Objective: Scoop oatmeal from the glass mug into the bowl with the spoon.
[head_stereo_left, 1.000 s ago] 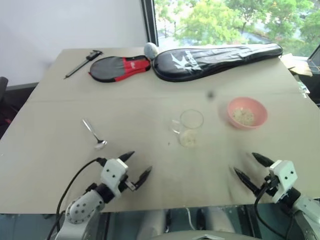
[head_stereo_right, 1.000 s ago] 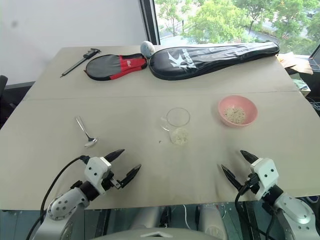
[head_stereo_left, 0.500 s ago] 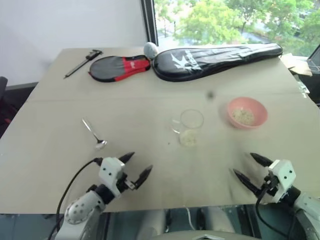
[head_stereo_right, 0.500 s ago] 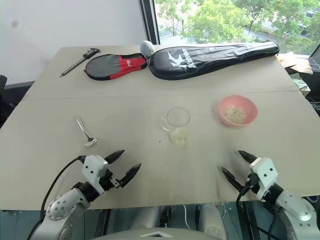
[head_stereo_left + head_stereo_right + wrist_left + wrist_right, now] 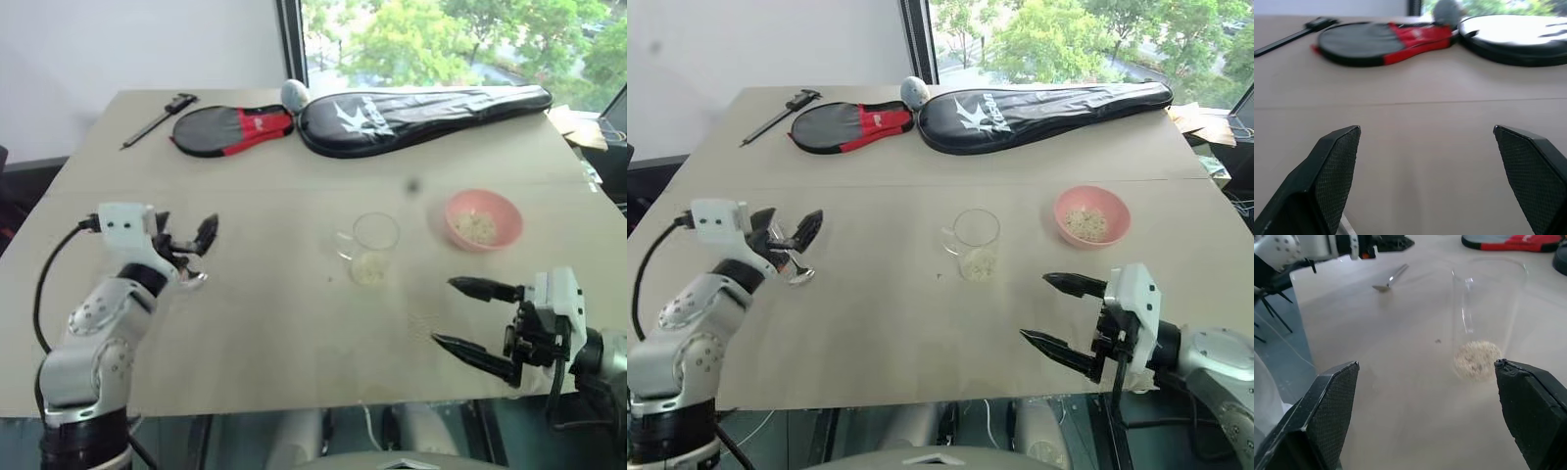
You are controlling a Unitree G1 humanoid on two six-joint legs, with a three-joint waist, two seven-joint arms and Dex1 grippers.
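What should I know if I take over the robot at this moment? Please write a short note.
Left gripper: open, empty, above the spoon.
Right gripper: open, empty, facing the glass mug.
Mug stands mid-table with some oatmeal at its bottom; the pink bowl, to its right, already holds some oats.
Spoon lies on the table, not picked up.
Left: grasp spoon, scoop oatmeal from mug into bowl.

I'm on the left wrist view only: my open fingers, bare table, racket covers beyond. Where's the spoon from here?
Observer: The spoon lies flat on the table, just under the left gripper, untouched.
Operator: And the mug?
Observer: The glass mug stands upright mid-table, oatmeal lying in its bottom.
Operator: Bowl?
Observer: The pink bowl sits to the mug's right, apart from it, already holding some oats.
Operator: Right arm busy?
Observer: No. The right gripper is open and empty, pointing toward the mug.
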